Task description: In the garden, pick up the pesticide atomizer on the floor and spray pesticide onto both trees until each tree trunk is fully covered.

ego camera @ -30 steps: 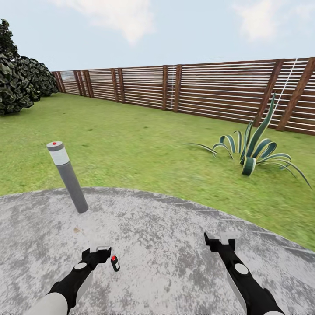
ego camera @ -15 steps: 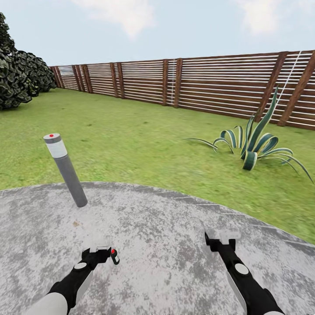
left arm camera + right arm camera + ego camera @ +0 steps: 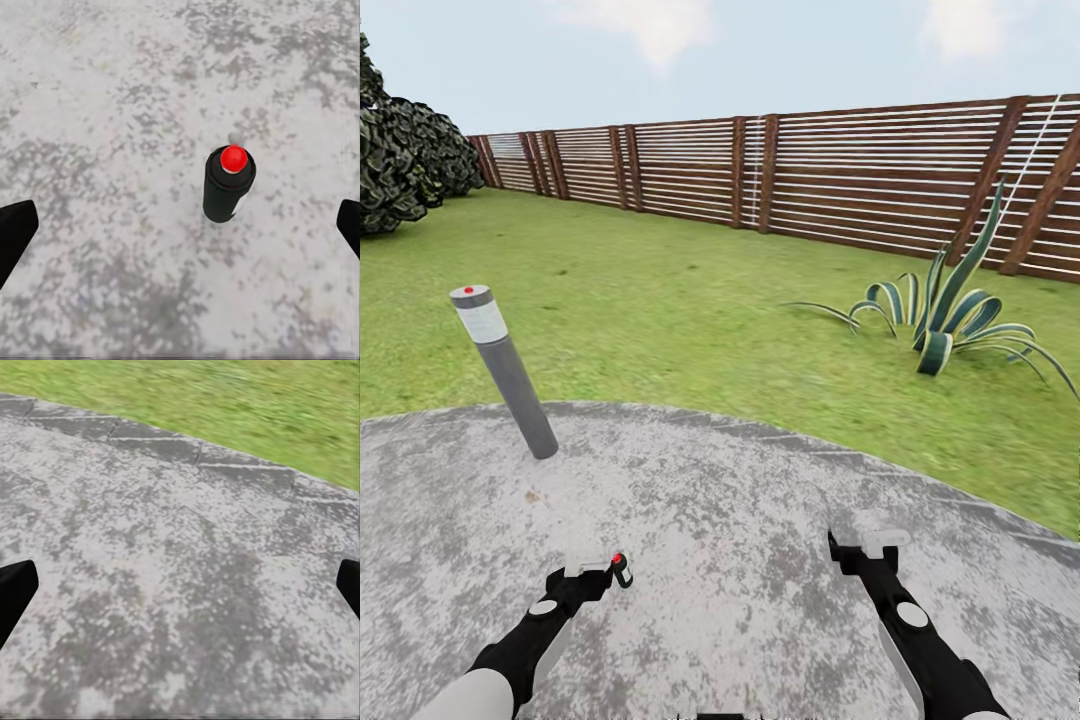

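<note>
Task stood at its very start. The pesticide atomizer (image 3: 229,184), a small black can with a red cap, stood upright on the paved circle (image 3: 740,540), not yet picked up. In the head view it sat just beside the left gripper (image 3: 592,570), toward the robot's middle; the left wrist view put it between the widely parted fingers (image 3: 15,234) but some way below, nothing touching it. The right gripper (image 3: 870,543) hung over bare paving, fingers likewise spread and holding nothing. Left to do: the grasp, the trip to the trees, the spraying of both trunks; no trunk could be seen from here. Surface was mottled grey stone, flat, edged by a ring of darker pavers, with green lawn (image 3: 690,300) beyond. A grey bollard (image 3: 508,375) with a pale band and red top stood near the paving's edge, ahead of the left arm. A striped spiky plant (image 3: 945,325) grew on the grass to the right. A brown slatted fence (image 3: 810,175) closed the far side; dark bushes (image 3: 400,155) filled the far left, possibly shrubs, too distant to tell.
</note>
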`<state>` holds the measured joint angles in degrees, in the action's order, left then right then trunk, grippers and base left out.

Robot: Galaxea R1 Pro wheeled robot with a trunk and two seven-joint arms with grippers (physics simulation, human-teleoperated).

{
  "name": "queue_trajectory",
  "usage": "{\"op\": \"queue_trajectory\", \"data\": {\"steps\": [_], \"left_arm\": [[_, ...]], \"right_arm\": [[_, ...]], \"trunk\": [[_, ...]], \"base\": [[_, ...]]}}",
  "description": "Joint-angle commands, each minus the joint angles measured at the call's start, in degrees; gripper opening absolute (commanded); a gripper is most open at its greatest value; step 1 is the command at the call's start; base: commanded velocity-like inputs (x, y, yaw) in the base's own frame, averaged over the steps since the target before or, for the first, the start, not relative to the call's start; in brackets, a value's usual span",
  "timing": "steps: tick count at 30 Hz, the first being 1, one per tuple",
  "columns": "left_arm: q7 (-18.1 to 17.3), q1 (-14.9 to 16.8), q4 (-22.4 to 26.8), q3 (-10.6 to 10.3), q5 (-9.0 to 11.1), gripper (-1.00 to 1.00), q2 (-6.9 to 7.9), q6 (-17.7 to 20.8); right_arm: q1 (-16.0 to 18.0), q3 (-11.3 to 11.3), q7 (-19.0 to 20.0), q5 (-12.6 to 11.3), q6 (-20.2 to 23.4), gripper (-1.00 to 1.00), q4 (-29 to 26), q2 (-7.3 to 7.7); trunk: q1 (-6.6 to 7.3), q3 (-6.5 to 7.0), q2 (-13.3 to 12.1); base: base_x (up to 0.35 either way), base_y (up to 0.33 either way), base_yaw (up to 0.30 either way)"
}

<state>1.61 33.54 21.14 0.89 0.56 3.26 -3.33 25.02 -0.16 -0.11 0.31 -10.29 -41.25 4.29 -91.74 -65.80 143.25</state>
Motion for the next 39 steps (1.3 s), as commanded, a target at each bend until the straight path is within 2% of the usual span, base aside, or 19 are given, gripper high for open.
{"op": "queue_trajectory", "data": {"steps": [1, 9, 13, 17, 24, 32, 39], "left_arm": [[0.1, 0.0, 0.0, 0.1, 0.1, 1.00, 0.02, -0.2], [0.1, 0.0, -0.2, 0.0, 0.0, 1.00, 0.12, -0.7], [0.1, 0.0, -0.8, -0.1, 0.0, 1.00, 0.16, -6.6], [0.1, -0.1, -1.2, -0.1, 0.0, 1.00, 0.09, -8.2], [0.1, -0.1, -1.3, -0.1, 0.0, 1.00, 0.08, -8.3], [0.1, 0.0, -1.3, -0.1, 0.0, 1.00, 0.08, -8.4], [0.1, -0.1, -1.3, -0.1, 0.0, 1.00, 0.08, -8.4]], "right_arm": [[0.0, 0.0, 0.0, 0.0, -0.2, 1.00, 0.0, 0.01], [0.0, 0.0, 0.0, 0.0, -0.2, 1.00, 0.0, -0.04], [0.0, 0.0, 0.0, 0.0, -0.2, 1.00, 0.0, -0.03], [0.0, 0.0, 0.0, 0.0, -0.3, 1.00, 0.0, 0.00], [0.0, 0.1, 0.0, 0.0, -0.3, 1.00, -0.1, -0.01], [0.0, 0.2, 0.0, 0.0, -0.3, 1.00, -0.1, -0.07], [0.0, 0.2, 0.0, 0.0, -0.3, 1.00, -0.1, -0.07]], "trunk": [[-0.01, -0.37, 0.0], [-0.22, -2.87, 0.1], [-0.32, -4.13, 0.2], [-0.42, -5.38, 0.2], [-0.60, -7.41, 0.3], [-0.81, -9.21, 0.4], [-0.99, -10.76, 0.5]], "base": [[0.000, 0.000, 0.000], [0.000, 0.000, 0.000], [0.000, 0.000, 0.000], [0.000, 0.000, 0.000], [0.000, 0.000, 0.000], [0.000, 0.000, -0.162], [0.000, 0.000, -0.029]]}}
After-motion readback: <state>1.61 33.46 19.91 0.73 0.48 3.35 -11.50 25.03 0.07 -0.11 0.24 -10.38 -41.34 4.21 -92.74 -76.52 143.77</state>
